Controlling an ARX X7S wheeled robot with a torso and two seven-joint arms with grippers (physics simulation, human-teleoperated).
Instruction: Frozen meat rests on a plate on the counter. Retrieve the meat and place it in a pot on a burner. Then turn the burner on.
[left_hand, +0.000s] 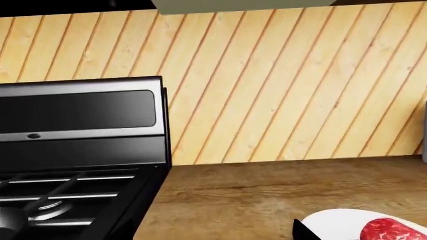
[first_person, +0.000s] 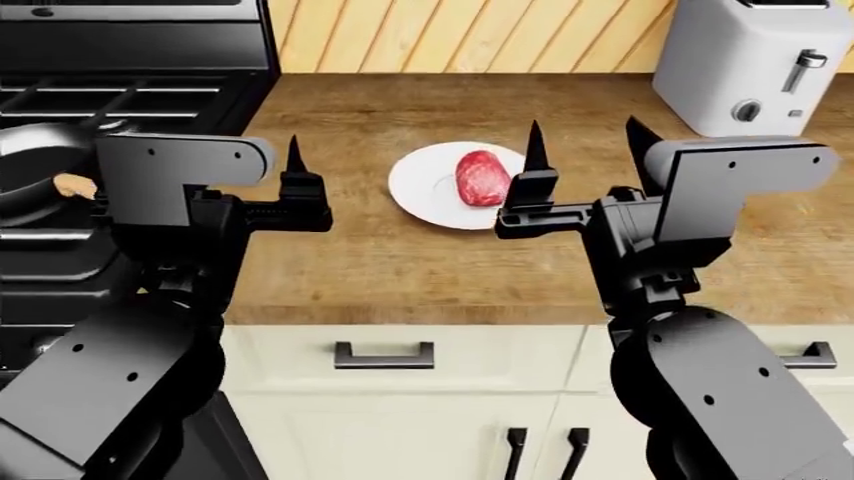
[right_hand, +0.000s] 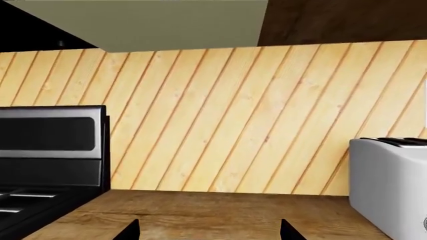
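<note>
— What's on the counter (first_person: 400, 270)?
— Frozen meat (first_person: 481, 177) on the plate (first_person: 424, 190), mid-counter; toaster (first_person: 754, 65) at the back right corner.
— Grippers?
— Right gripper (first_person: 587, 145) spread wide, empty. Left gripper (first_person: 294, 160): open, empty. Pot (first_person: 34, 165) sits on the stove (first_person: 80, 100).

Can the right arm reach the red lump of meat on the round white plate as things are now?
Probably not without moving closer. The right gripper is open, well short of the round white plate; nothing lies between it and the red marbled meat on the brown wooden counter.
</note>
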